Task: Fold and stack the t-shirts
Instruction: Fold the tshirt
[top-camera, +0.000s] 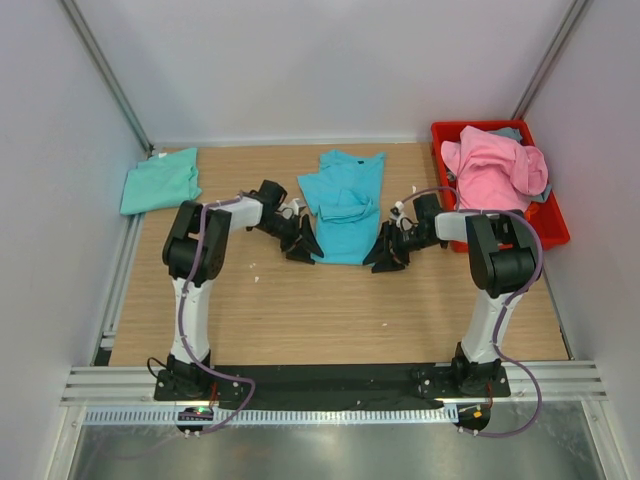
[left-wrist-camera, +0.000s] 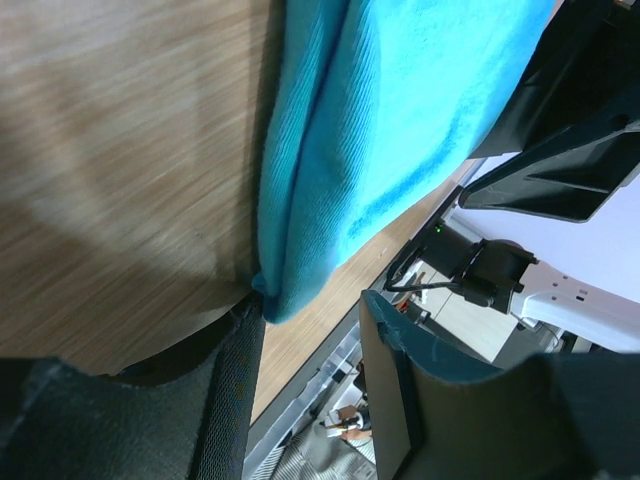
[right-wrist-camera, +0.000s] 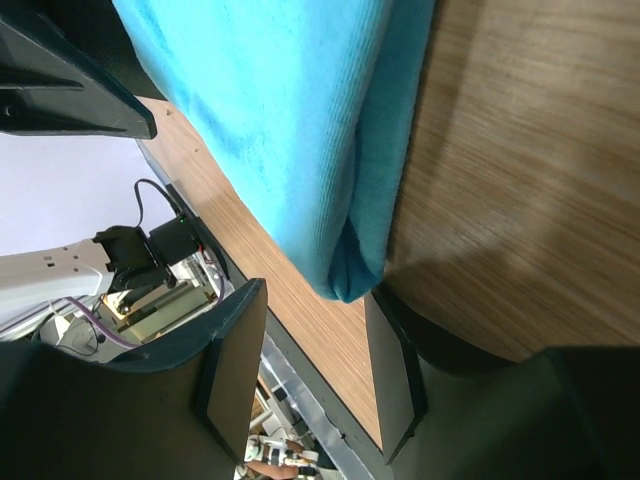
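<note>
A turquoise-blue t-shirt (top-camera: 345, 205) lies partly folded lengthwise in the middle of the table. My left gripper (top-camera: 304, 245) sits low at its near left corner, and my right gripper (top-camera: 385, 257) at its near right corner. In the left wrist view the left gripper (left-wrist-camera: 310, 300) is open, and the shirt's corner (left-wrist-camera: 285, 285) touches one fingertip (left-wrist-camera: 245, 330). The right gripper (right-wrist-camera: 315, 292) is also open in the right wrist view, with the shirt's corner (right-wrist-camera: 350, 280) just beyond its tips. A mint-green t-shirt (top-camera: 160, 180) lies folded at the far left. A pink t-shirt (top-camera: 495, 170) lies heaped over a grey-blue one (top-camera: 512, 132).
A red plastic bin (top-camera: 555, 225) holding the pink and grey-blue shirts stands at the far right of the wooden table (top-camera: 330, 310). White walls close in the left, back and right sides. A metal rail (top-camera: 330, 382) runs along the near edge by the arm bases.
</note>
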